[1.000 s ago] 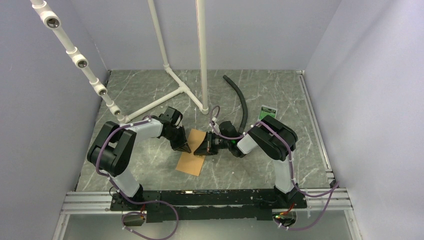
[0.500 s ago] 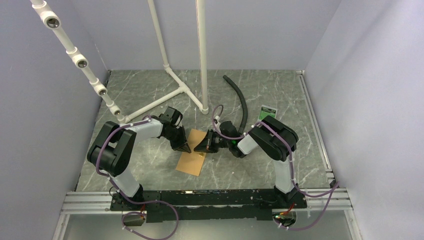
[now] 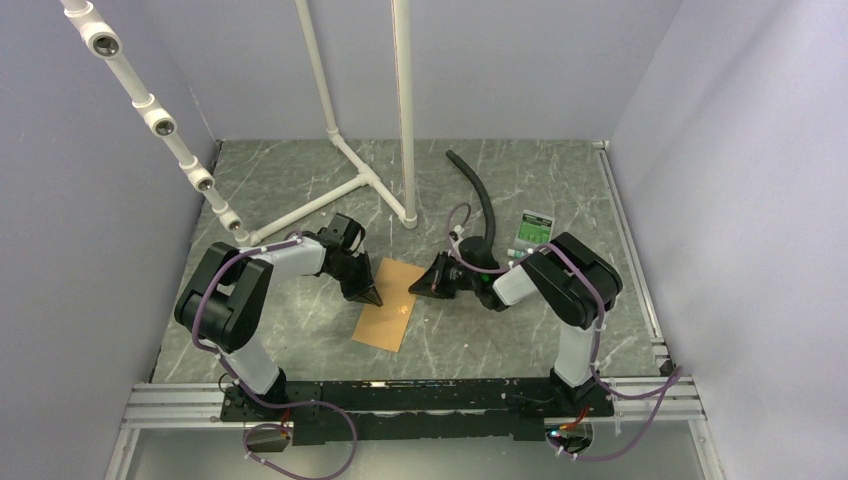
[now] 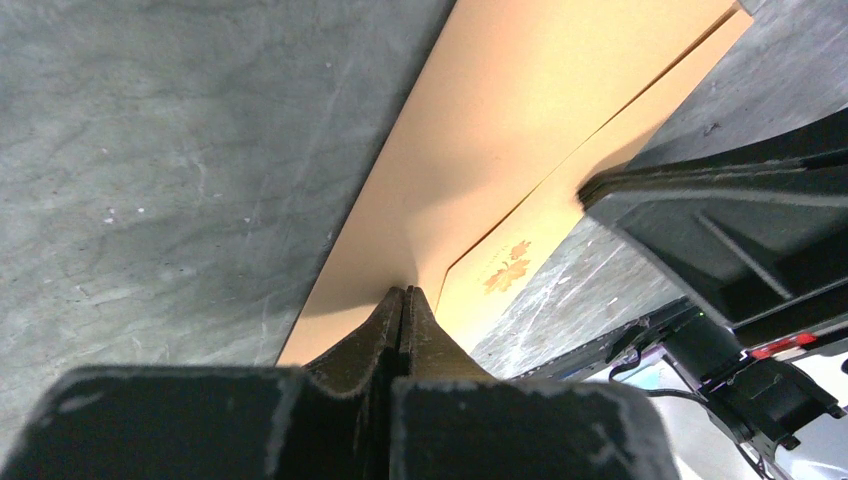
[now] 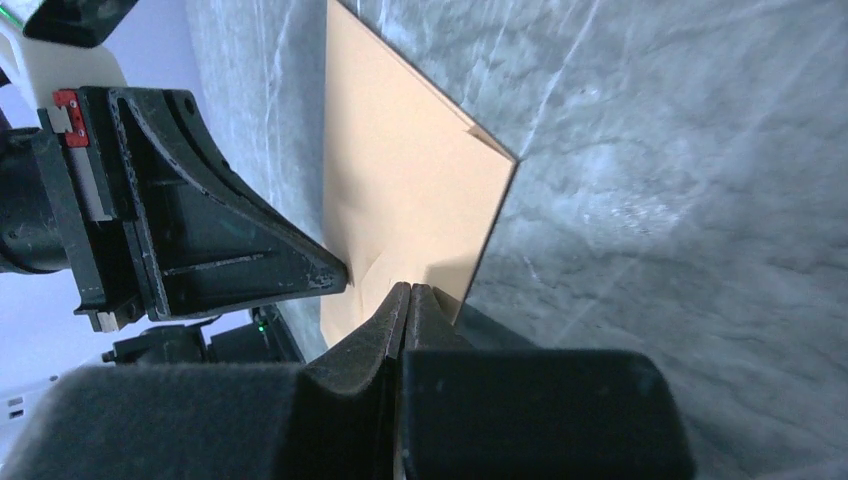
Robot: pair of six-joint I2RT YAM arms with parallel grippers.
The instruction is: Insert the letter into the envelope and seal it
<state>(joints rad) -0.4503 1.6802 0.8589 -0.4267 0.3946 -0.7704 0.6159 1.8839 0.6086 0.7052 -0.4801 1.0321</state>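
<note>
The orange-brown envelope (image 3: 386, 314) lies flat on the grey marbled table between the two arms, its flap folded down onto its body (image 4: 500, 130). A small leaf mark (image 4: 508, 272) shows beside the flap's edge. My left gripper (image 3: 372, 298) is shut, and its tip (image 4: 403, 292) rests on the envelope's left part. My right gripper (image 3: 415, 290) is shut too, with its tip (image 5: 410, 288) at the envelope's right edge (image 5: 400, 180), low over the table. The letter is hidden from every view.
A white pipe frame (image 3: 360, 180) stands at the back left, with an upright pole (image 3: 404, 110). A black hose (image 3: 482, 205) curves at the back centre. A small green-and-white packet (image 3: 537, 225) lies behind the right arm. Lilac walls close in three sides.
My right gripper has drawn back to the right, off the envelope's middle to its right edge. The left gripper and the envelope have stayed in place.
</note>
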